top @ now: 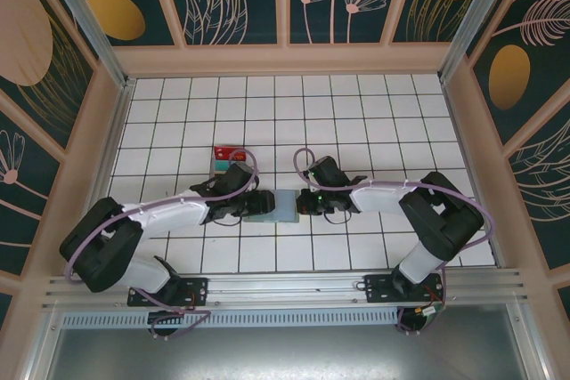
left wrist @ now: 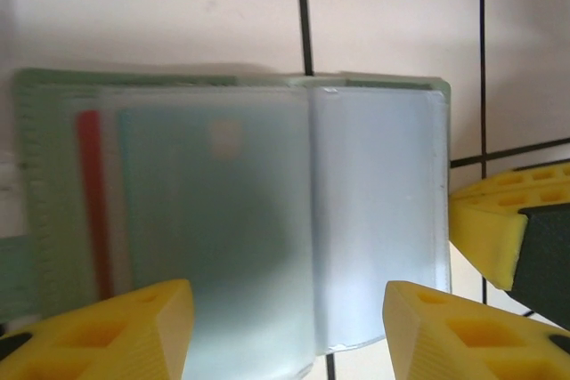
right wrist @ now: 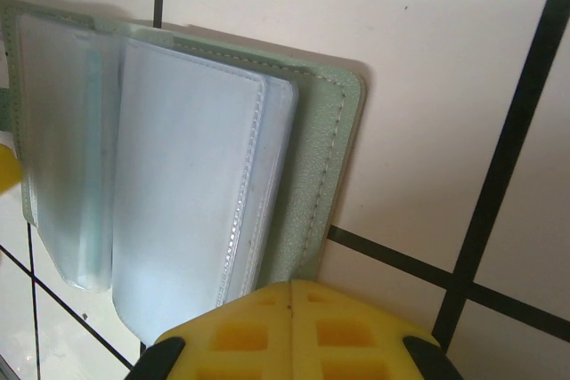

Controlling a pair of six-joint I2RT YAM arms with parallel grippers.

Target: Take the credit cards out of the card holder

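Both arms reach inward from their bases at the near edge and meet over the card holder (top: 283, 205). It lies open and flat on the white tiled table (top: 374, 113), between the two grippers. The left gripper (left wrist: 285, 309) has its yellow fingers (left wrist: 116, 331) spread, one to each side of the near edge of the clear sleeves, and grasps nothing. In the left wrist view the holder lies directly ahead of these fingers, with its fold running away from them. The sleeve left of the fold holds a teal card (left wrist: 205, 211), and a red card (left wrist: 89, 202) shows as a stripe at its outer side. Both are blurred behind the plastic. Their long axis appears to run parallel to the fold, but which sleeve edge is open cannot be determined. The right gripper (right wrist: 292, 309) has its fingers pressed together at the edge of the green cover, on the side away from the loaded sleeve. It probably pins the holder, though contact cannot be confirmed. The left gripper is therefore nearer the cards and should perform the extraction, advancing over the loaded sleeve and closing on a card edge. Beyond the left gripper, a red-and-teal item (top: 224, 159) lies on the tiles, apart from the holder and too small to identify.
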